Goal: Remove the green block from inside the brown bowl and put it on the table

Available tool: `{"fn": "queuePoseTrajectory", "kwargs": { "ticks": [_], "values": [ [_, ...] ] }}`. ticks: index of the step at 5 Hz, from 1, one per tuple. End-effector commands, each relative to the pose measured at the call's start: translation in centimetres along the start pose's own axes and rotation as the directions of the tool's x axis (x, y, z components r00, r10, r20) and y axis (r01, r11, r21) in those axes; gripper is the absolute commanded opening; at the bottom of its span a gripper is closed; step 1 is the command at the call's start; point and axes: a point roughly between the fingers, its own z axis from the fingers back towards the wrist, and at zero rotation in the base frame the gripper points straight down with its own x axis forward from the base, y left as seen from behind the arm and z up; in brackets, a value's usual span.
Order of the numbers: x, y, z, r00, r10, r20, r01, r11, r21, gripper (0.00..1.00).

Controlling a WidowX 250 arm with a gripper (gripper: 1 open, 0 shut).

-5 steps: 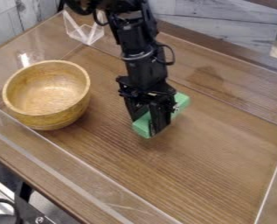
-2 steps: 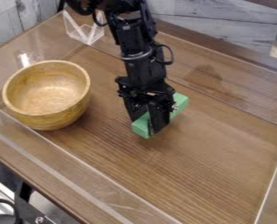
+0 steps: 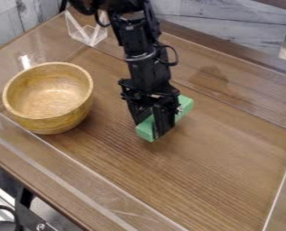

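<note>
The green block (image 3: 181,109) lies on the table (image 3: 217,171), right of the brown bowl (image 3: 46,97), whose yellowish inside holds nothing. My black gripper (image 3: 157,129) points steeply down over the block's middle, fingers shut on the block, its tips at the tabletop. The arm hides the block's middle; only its near tip and far right corner show.
A low clear plastic rim (image 3: 55,171) runs along the table's near and left edges. A clear plastic piece (image 3: 85,32) stands at the back near the arm's base. Bare wood lies to the right of the block and in front of it.
</note>
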Motion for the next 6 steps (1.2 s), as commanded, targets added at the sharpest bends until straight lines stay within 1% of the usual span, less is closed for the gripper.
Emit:
{"fn": "queuePoseTrajectory", "kwargs": {
  "ticks": [1, 6],
  "values": [
    [1.07, 0.18, 1.51, 0.999, -0.007, 0.052, 0.007, 1.000, 0.011, 0.00],
    [1.32, 0.45, 1.62, 0.999, 0.006, 0.038, -0.006, 1.000, -0.009, 0.00]
  ]
}}
